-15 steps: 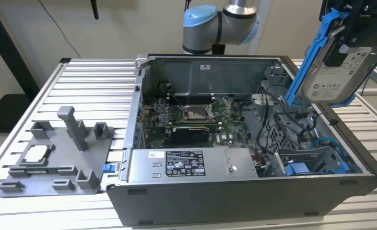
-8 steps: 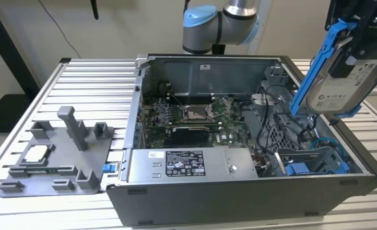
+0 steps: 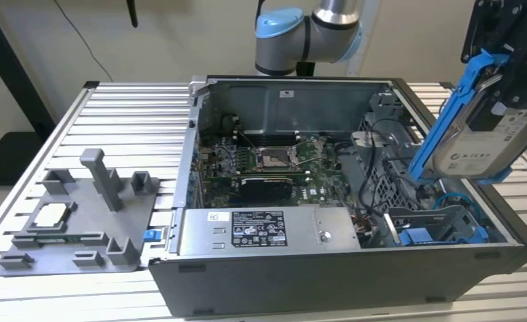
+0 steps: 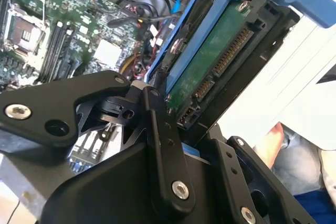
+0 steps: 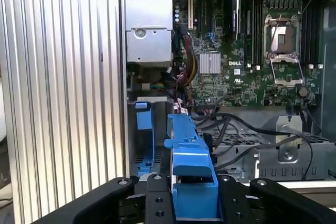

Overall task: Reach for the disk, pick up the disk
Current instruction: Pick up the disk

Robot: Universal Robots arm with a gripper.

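So the disk (image 3: pixel 478 144) is out of the case at this point. In the exterior view it hangs in the air above the exterior view's right end of the open computer case (image 3: pixel 335 282), tilted, label side facing the camera, blue rails running along its edges. The gripper (image 3: pixel 514 100) has it from above, and the fingers are clamped on the disk, not spread wide. The second wrist view backs that up: the black fingers (image 4: pixel 157 129) sit right against the disk's edge, with the green circuit-board underside and the connector plainly showing. In the first wrist view the blue rail sits squeezed between the two black fingers, with the motherboard (image 5: pixel 247 40) and the blue drive bay (image 5: pixel 144 140) well below it.

Progress-wise, I'd say the reach is done and the pickup is basically done too: nothing of the disk is touching the case or the bay as far as I can see. The empty blue bay (image 3: pixel 434 228) sits under it in the case's corner.

Off at the exterior view's left, the grey holder (image 3: pixel 84 215) with a small silver chip (image 3: pixel 51 213) sits untouched on the ribbed metal surface (image 3: pixel 121 114).
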